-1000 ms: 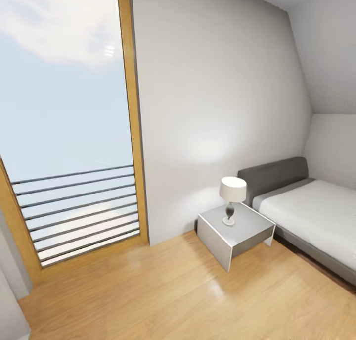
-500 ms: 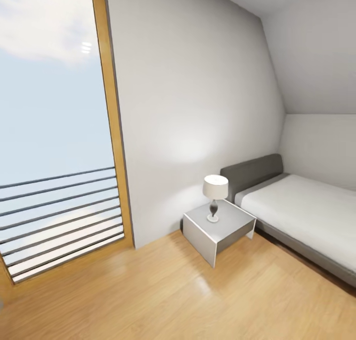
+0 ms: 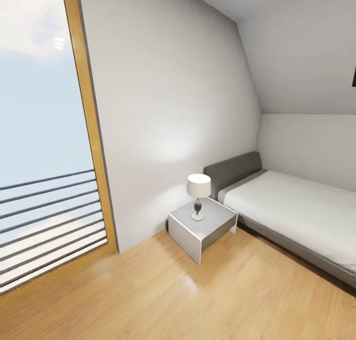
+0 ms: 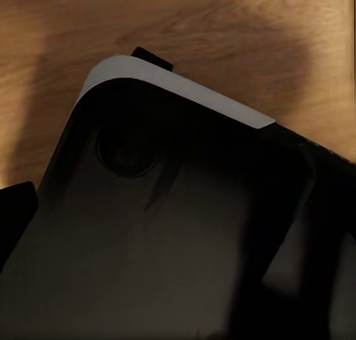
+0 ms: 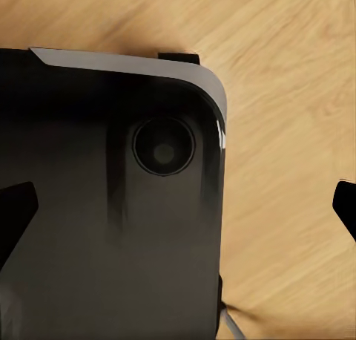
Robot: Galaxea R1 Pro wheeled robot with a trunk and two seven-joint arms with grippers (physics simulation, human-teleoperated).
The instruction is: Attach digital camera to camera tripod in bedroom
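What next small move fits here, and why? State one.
Probably keep turning the base rightward. The head view holds a window, a lamp on a nightstand and a bed, but no tripod or camera; more of the room lies past the bed.

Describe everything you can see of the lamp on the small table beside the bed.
The lamp has a white drum shade, a dark, bulging stem and a round pale foot. It stands upright on the grey bedside table, near the middle of its top. The table sits on the wood floor between the white wall and the bed's grey headboard. Nothing else touches the lamp.
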